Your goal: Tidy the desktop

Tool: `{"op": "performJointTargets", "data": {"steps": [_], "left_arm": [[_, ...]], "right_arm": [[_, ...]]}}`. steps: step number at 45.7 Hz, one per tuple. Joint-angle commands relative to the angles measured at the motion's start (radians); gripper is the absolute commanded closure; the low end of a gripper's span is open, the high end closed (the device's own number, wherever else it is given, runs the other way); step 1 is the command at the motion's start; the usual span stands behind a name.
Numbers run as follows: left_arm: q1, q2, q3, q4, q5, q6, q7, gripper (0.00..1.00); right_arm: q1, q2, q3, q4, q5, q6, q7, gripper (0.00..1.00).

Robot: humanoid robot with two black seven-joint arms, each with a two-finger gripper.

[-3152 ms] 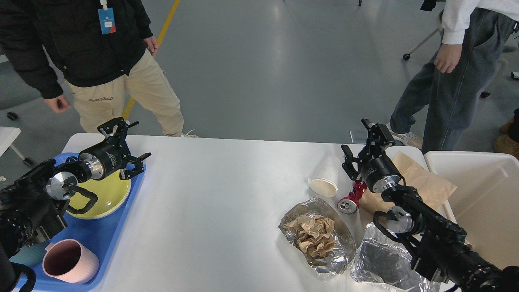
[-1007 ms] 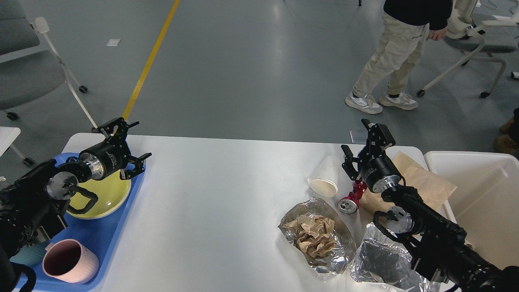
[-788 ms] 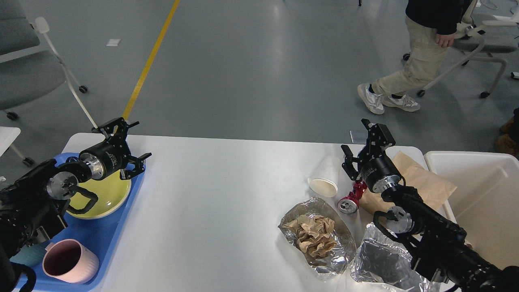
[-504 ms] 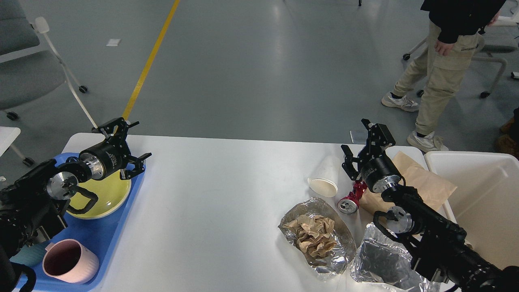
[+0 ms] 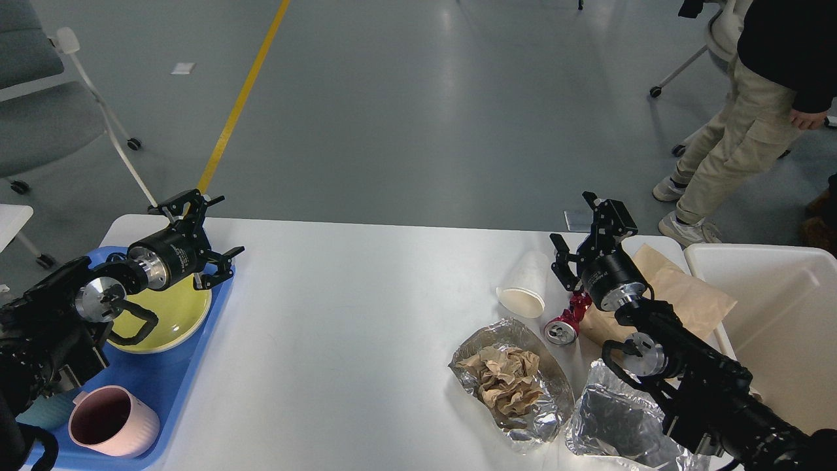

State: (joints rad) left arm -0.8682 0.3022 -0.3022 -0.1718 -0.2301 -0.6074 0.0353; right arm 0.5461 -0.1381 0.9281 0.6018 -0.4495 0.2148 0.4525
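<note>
Two matte black jointed robot arms, each with a cylindrical black wrist housing ringed by a polished silver metal collar and looped by a black cable. Left two-finger black gripper point(image 5: 196, 239) and right two-finger black gripper point(image 5: 592, 232) are skeletal, open-framed linkages. Small white lettering marks each wrist housing, too small to read.

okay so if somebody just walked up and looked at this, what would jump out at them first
Probably the litter heaped at the right end of the desktop: a foil tray holding crumpled brown paper, a tipped paper cup and a crushed red can. The open right gripper hangs over them. At the left end, a blue tray holds a yellow plate and pink mug.
</note>
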Motion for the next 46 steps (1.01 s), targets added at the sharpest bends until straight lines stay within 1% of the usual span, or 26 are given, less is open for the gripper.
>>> {"op": "performJointTargets", "data": {"steps": [1,16,23,26,32,36,39,46], "left_arm": [[0.000,0.000,0.000,0.000,0.000,0.000,0.000,0.04],[0.000,0.000,0.000,0.000,0.000,0.000,0.000,0.04],[0.000,0.000,0.000,0.000,0.000,0.000,0.000,0.04],[0.000,0.000,0.000,0.000,0.000,0.000,0.000,0.04],[0.000,0.000,0.000,0.000,0.000,0.000,0.000,0.04],[0.000,0.000,0.000,0.000,0.000,0.000,0.000,0.04],[0.000,0.000,0.000,0.000,0.000,0.000,0.000,0.04],[0.000,0.000,0.000,0.000,0.000,0.000,0.000,0.04]], "right_arm": [[0.000,-0.002,-0.006,0.000,0.000,0.002,-0.002,0.00],[0.060,-0.021,-0.035,-0.036,0.021,-0.003,-0.011,0.00],[0.127,-0.077,-0.049,-0.042,0.081,-0.005,-0.011,0.00],[0.170,-0.115,-0.093,-0.059,0.120,-0.005,-0.011,0.00],[0.287,-0.202,-0.280,-0.112,0.179,-0.005,-0.011,0.00],[0.325,-0.227,-0.377,-0.122,0.219,-0.005,-0.011,0.00],[0.333,-0.232,-0.419,-0.123,0.250,-0.009,-0.011,0.00],[0.353,-0.275,-0.434,-0.120,0.267,-0.011,-0.011,0.00]]}}
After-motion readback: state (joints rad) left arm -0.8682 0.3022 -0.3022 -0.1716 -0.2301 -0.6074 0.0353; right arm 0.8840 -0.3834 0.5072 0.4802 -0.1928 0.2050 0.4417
